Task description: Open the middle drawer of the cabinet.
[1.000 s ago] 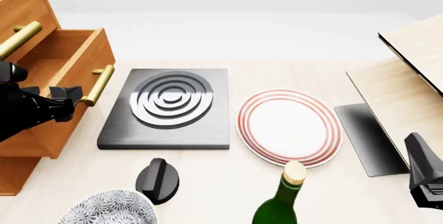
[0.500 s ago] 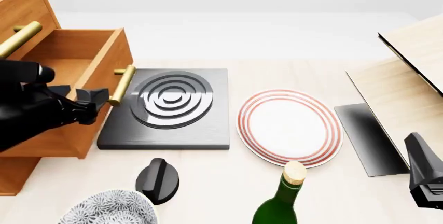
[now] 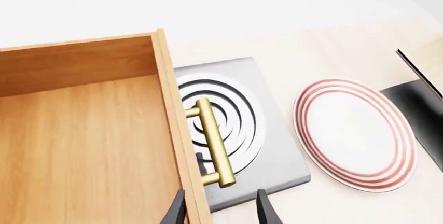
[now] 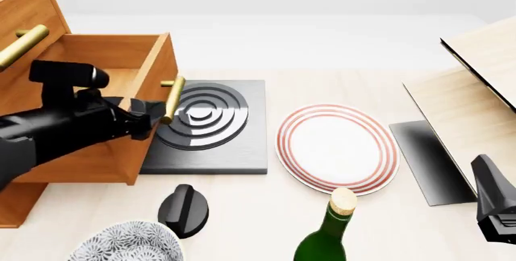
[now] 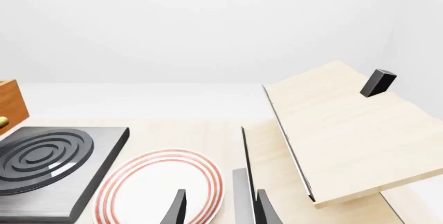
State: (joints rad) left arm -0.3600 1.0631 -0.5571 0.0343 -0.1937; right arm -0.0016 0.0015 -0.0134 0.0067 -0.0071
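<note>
A pale wood counter (image 4: 339, 89) carries the cabinet (image 4: 24, 7) at its left edge. Beside it lie a grey burner slab (image 4: 234, 146), a red-ringed plate (image 4: 339, 147), a black knob (image 4: 183, 211), a patterned bowl (image 4: 125, 244), a green bottle (image 4: 327, 237) and slanted boards (image 4: 472, 101).

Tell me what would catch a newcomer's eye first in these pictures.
First, the middle drawer, pulled far out of the cabinet at far left, its front over the edge of the dark ringed burner plate, with the left gripper at its brass handle. Next, the red-rimmed plate at table centre.
</note>
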